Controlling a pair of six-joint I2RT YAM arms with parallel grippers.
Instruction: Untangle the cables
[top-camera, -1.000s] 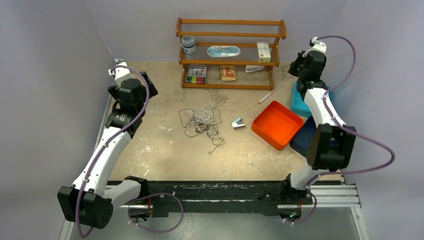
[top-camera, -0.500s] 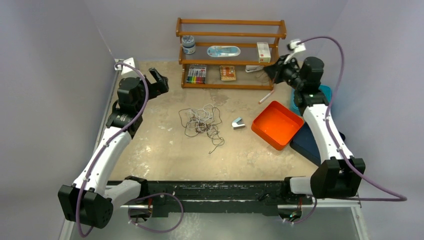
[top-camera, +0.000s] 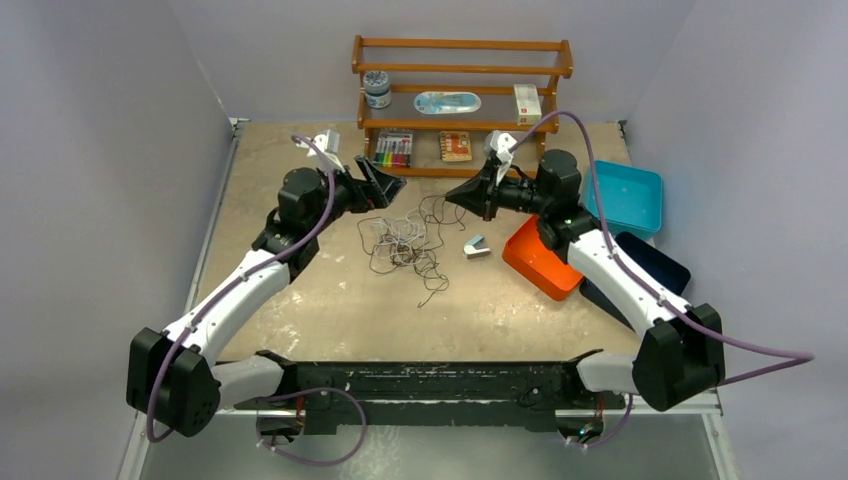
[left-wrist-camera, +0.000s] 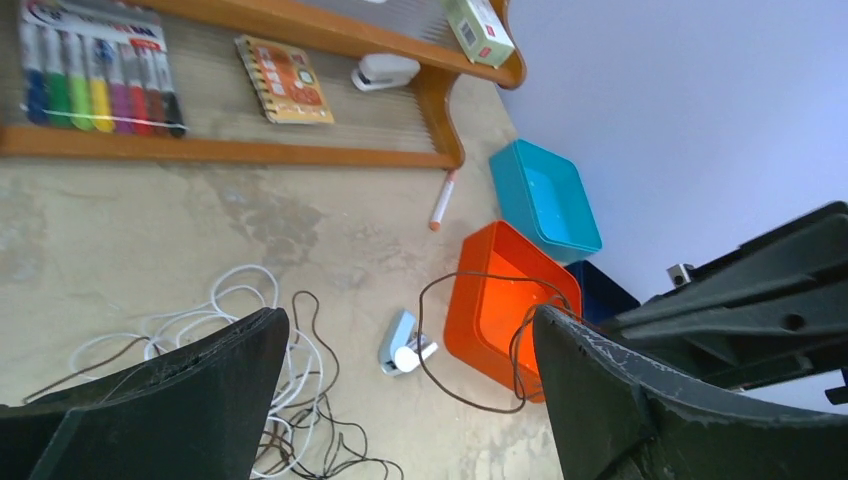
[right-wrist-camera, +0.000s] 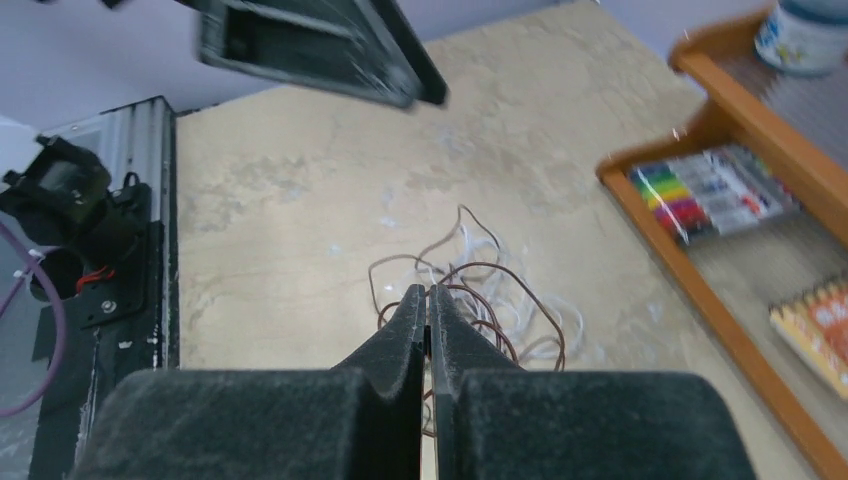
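Note:
The cables (top-camera: 403, 243) lie in a tangled heap of thin white and dark wires at mid-table; they also show in the left wrist view (left-wrist-camera: 230, 300) and the right wrist view (right-wrist-camera: 520, 320). My left gripper (top-camera: 385, 190) is open and empty, hovering high above the heap's far left side, with its jaws wide apart (left-wrist-camera: 410, 318). My right gripper (top-camera: 450, 197) faces it from the right with its fingers pressed together (right-wrist-camera: 428, 292). A dark brown cable (left-wrist-camera: 480, 273) hangs in a loop from its tip down toward the heap (top-camera: 437, 208).
A wooden shelf (top-camera: 460, 70) at the back holds markers (top-camera: 393, 150), a booklet and boxes. An orange bin (top-camera: 535, 262), a teal bin (top-camera: 630, 195) and a dark blue bin (top-camera: 655, 265) sit on the right. A small blue-white clip (top-camera: 477, 246) lies between heap and orange bin. A pen (left-wrist-camera: 440, 200) lies by the shelf.
Both arms have swung in from the back corners to the middle and now face each other over the heap. A dark cable loop has appeared by the right gripper.

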